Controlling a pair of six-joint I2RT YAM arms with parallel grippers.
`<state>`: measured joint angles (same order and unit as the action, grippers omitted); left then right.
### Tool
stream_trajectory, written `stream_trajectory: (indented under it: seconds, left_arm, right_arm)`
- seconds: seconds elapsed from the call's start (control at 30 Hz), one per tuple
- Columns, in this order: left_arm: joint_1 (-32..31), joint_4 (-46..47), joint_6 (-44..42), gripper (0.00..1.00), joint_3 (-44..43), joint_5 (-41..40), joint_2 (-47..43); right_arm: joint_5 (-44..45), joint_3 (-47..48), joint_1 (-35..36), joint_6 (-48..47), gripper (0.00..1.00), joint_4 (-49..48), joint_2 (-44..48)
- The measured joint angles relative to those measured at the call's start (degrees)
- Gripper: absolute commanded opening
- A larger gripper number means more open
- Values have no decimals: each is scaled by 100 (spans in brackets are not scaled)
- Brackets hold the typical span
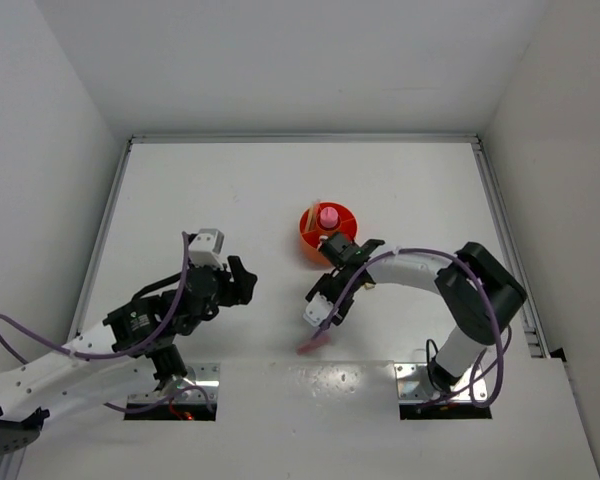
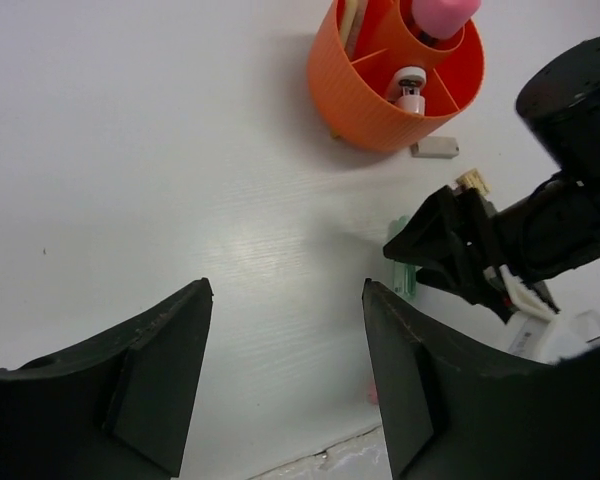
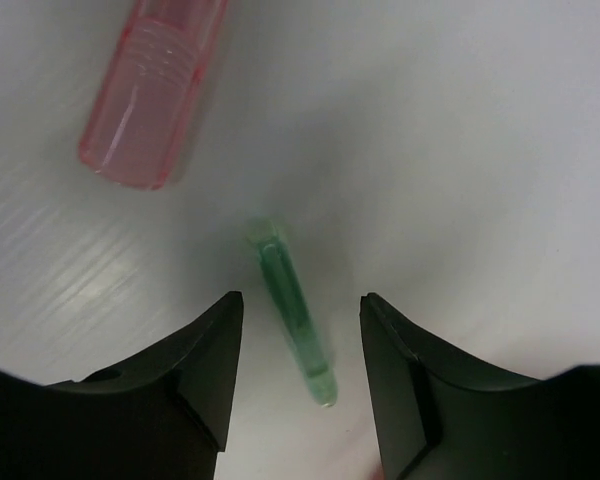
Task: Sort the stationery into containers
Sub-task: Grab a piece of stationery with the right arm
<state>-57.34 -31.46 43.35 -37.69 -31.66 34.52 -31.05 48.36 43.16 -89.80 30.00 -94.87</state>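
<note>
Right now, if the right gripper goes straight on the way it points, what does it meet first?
Most likely the green pen, lying on the table between its open jaws. The pink pen lies off to one side.

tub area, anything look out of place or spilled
Nothing spilled or damaged. A beige block lies on the table close beside the tub, not in it, and a green pen and a pink pen lie loose further off, unsorted.
</note>
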Motion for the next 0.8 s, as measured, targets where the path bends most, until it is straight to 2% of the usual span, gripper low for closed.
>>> stream_trajectory:
  seconds: [0.07, 0.1, 0.3, 0.4, 0.5, 0.6, 0.7, 0.8]
  left_arm:
    - [2, -20, 0, 69, 20, -20, -116]
    - [2, -20, 0, 69, 20, -28, -175]
    - [4, -17, 2, 69, 20, -74, -387]
    - [7, -17, 2, 69, 20, -74, -378]
    - [7, -13, -2, 69, 37, -7, -378]
    - [7, 22, -46, 69, 44, 162, -258]
    - [7, 70, -87, 69, 46, 321, 83]
    - [7, 79, -109, 69, 46, 442, 420]
  right_arm:
    - [168, 79, 114, 11, 46, -142, -203]
    - [229, 101, 164, 17, 38, -197, -269]
    - [505, 249, 376, 118, 6, -249, -404]
    - [553, 291, 428, 177, 0, -101, -372]
    - [505, 286, 452, 651, 0, 68, 63]
    - [704, 286, 463, 1969, 0, -260, 1110]
    - [1589, 553, 455, 3630, 0, -745, 1967]
    - [2734, 1075, 352, 5038, 0, -1095, 2170]
